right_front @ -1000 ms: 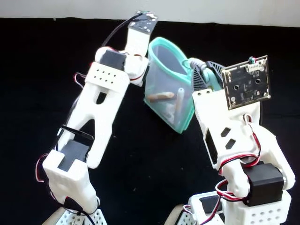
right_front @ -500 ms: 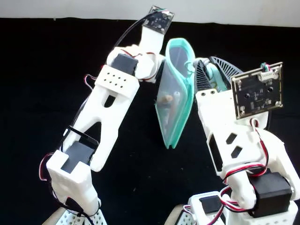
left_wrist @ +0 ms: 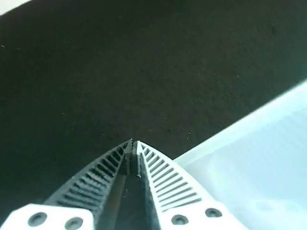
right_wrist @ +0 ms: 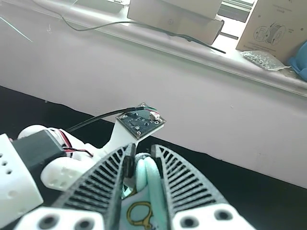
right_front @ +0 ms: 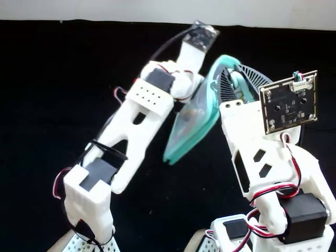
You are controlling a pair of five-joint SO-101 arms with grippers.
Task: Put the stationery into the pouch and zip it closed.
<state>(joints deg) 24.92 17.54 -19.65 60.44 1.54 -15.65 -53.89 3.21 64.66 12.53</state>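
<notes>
Pouch: a see-through pouch (right_front: 191,123) with a teal rim, held up in the air between the two arms, above the table (right_front: 63,79).
Pouch axis: in the high view it is nearly edge-on, its long axis slanting from the top end by the right arm down to a low corner toward the left arm.
Pouch contents: cannot be made out.
Right gripper (right_wrist: 142,151): narrowed onto the teal rim at the top end, with a ring pull (right_wrist: 135,213) just below its fingers.
Left gripper (left_wrist: 133,143): fingers pressed together tip to tip, nothing seen between them, with the pouch's pale side just beside it.
Surface: the table is covered in black cloth.
Room: a white wall (right_wrist: 240,105) runs behind the table, under a ledge (right_wrist: 201,52) with cardboard boxes (right_wrist: 280,24).
</notes>
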